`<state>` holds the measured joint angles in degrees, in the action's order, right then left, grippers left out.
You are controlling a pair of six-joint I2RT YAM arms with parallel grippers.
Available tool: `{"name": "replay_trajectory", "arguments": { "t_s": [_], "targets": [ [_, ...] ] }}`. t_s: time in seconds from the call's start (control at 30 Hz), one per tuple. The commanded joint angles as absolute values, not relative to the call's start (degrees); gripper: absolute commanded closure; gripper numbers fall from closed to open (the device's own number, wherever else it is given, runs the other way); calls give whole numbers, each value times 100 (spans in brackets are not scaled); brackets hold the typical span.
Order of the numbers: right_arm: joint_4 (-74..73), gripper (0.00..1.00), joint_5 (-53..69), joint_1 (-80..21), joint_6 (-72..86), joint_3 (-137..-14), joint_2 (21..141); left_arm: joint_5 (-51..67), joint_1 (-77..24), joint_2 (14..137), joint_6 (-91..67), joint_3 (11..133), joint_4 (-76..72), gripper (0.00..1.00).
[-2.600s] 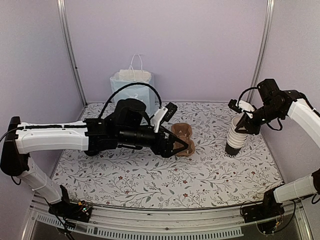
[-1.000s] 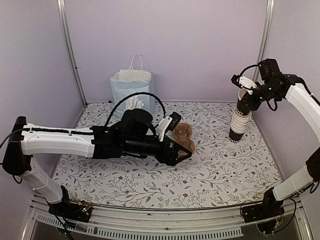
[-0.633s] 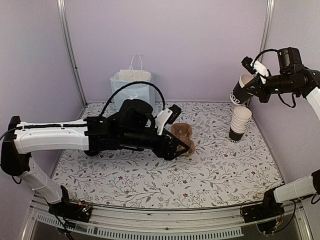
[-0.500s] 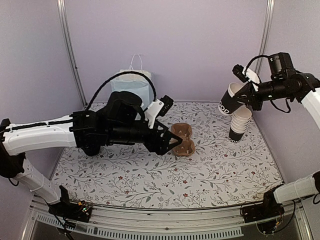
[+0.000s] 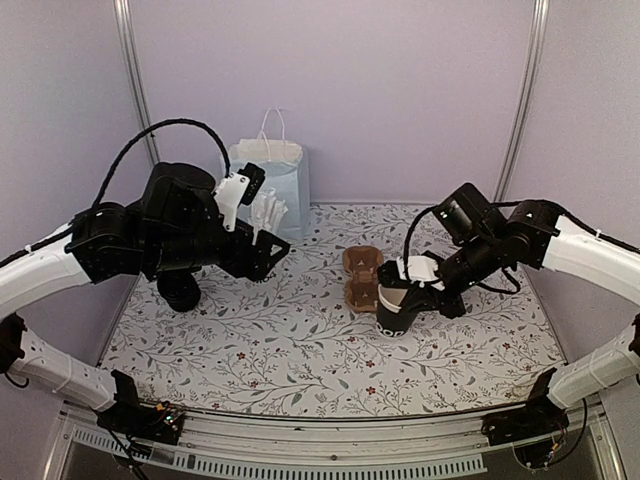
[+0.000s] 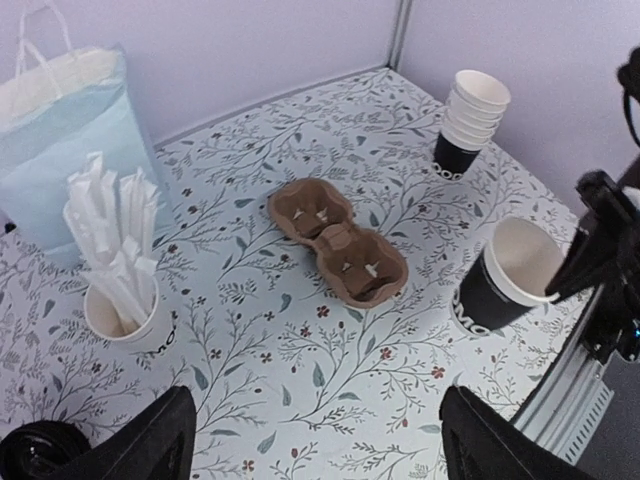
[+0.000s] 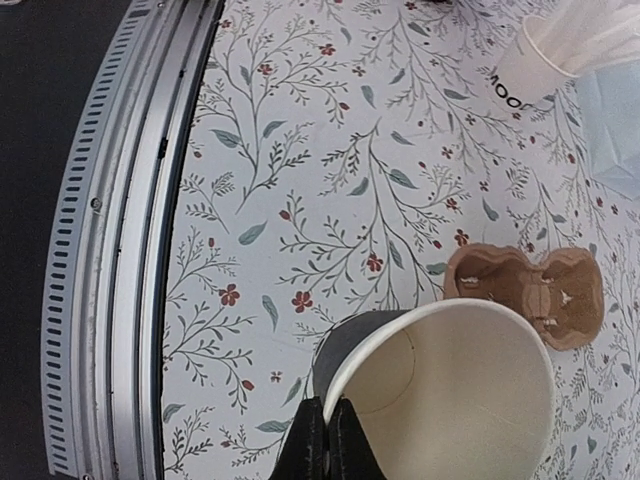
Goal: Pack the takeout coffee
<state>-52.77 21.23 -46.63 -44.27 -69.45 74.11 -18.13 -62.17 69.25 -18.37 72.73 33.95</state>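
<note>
Right gripper (image 7: 322,425) clamps a black cup (image 5: 393,312) by its rim near the brown carrier (image 5: 362,277); left gripper (image 5: 265,258) hovers, fingers apart.

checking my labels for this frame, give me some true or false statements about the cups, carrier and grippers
The right gripper pinches the rim of a black cup. True.
Both holes of the carrier hold cups. False: both are empty.
The left gripper grips the carrier. False: it is open, holding nothing.
The straws stand in a white cup near the blue bag. True.
The held cup has a lid on. False: its top is open.
</note>
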Motion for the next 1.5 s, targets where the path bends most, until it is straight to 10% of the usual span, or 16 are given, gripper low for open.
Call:
{"name": "replay_trajectory", "arguments": {
  "t_s": [0.0, 0.7, 1.03, 1.47],
  "targets": [
    [-4647, 100, 1799, -5544, -4551, -6876, 7917, -2390, -5537, 6719, -2727, 6875, 4336, 12],
    [-3501, 97, 973, -6479, -4325, -7284, 9730, -2861, -4181, 5962, -3741, 5800, 5302, 9],
    [-3753, 52, 937, -6529, -4377, -7575, 9583, -2814, -3407, 6213, -3704, 5643, 5407, 17],
    [-2829, 52, 3048, -3678, -3711, -5745, 7425, -1584, -981, 6567, -2010, 5301, 4022, 27]
  ]
}}
